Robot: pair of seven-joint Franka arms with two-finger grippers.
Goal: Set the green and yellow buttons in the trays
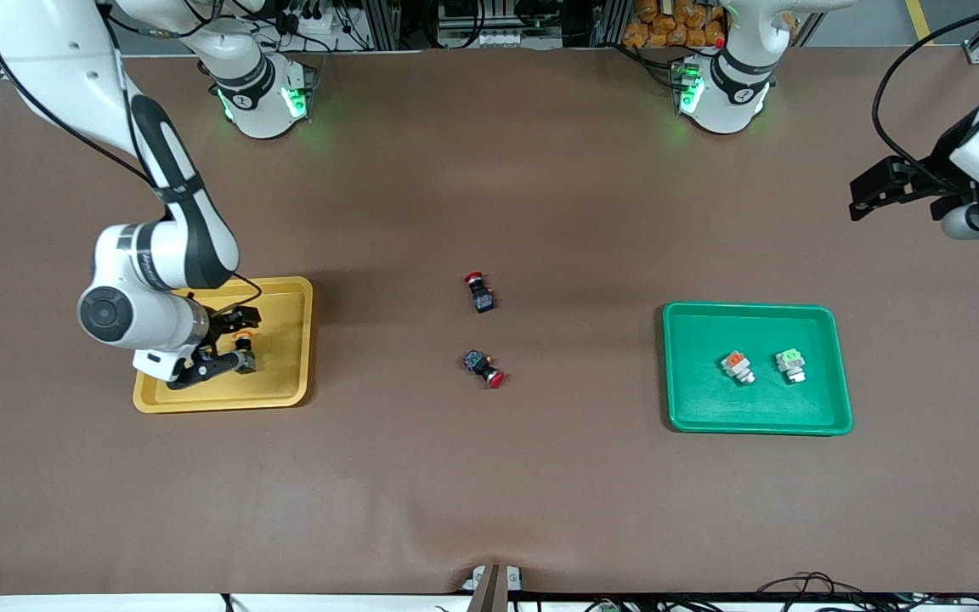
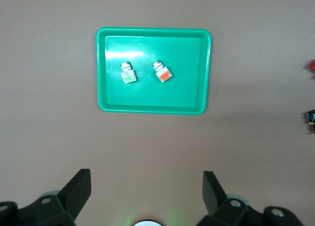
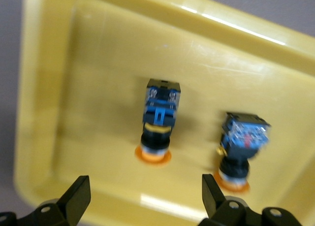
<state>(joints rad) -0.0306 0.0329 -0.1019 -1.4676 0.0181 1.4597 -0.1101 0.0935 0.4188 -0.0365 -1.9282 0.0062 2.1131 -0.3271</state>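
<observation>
No brand, label or writing can be read on anything here. The yellow tray (image 1: 285, 340) lies on the brown surface (image 1: 489, 493) toward the right arm's end, and the right wrist view shows two black-bodied buttons in it with round yellow-orange caps: one yellow button (image 3: 158, 121) lies between the fingers' line, and the second yellow button (image 3: 242, 147) lies just beside it, apart from it. The right hand (image 1: 226, 348) hangs low over that tray with its fingers (image 3: 74, 199) spread wide and gripping nothing; both buttons lie free on the tray floor. The green tray (image 1: 753, 425) lies toward the left arm's end, and it holds two square white-bodied buttons side by side and not touching: the orange-capped button (image 1: 738, 366) toward the middle of the surface, and the green-capped button (image 1: 790, 364) beside it. The left hand (image 1: 889, 191) waits high over the surface near its own end, fingers (image 2: 76, 191) open and empty. Between the two trays, on the bare surface, lie two red-capped buttons: one red button (image 1: 478, 291) and, nearer the front camera, the other red button (image 1: 483, 368), well apart from both trays.
</observation>
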